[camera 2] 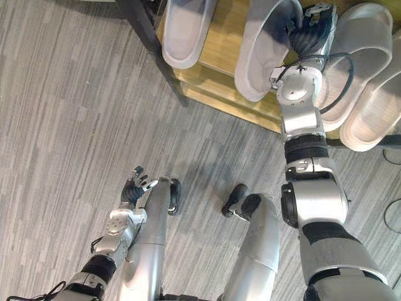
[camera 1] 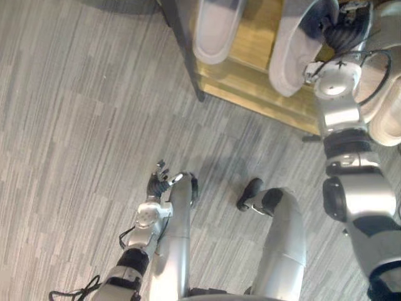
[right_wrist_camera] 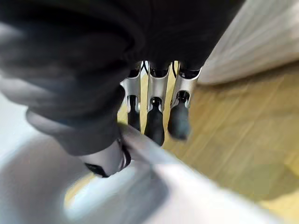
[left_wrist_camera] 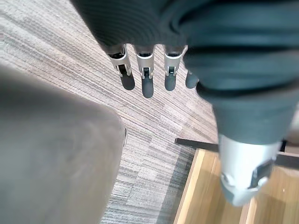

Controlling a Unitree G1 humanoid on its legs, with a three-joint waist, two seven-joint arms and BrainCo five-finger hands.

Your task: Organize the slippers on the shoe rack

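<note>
The middle slipper (camera 2: 263,50) lies on the shoe rack (camera 2: 219,50), its long axis running front to back and one end overhanging the front edge. The right hand (camera 2: 310,28) is against its right side, fingers (right_wrist_camera: 154,121) partly curled. The left hand (camera 2: 135,185) hangs relaxed and empty, well apart.

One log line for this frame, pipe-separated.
right hand: at rim of second slipper from left on shoe rack | grip: unclear | left hand: open, idle, low over floor
</note>
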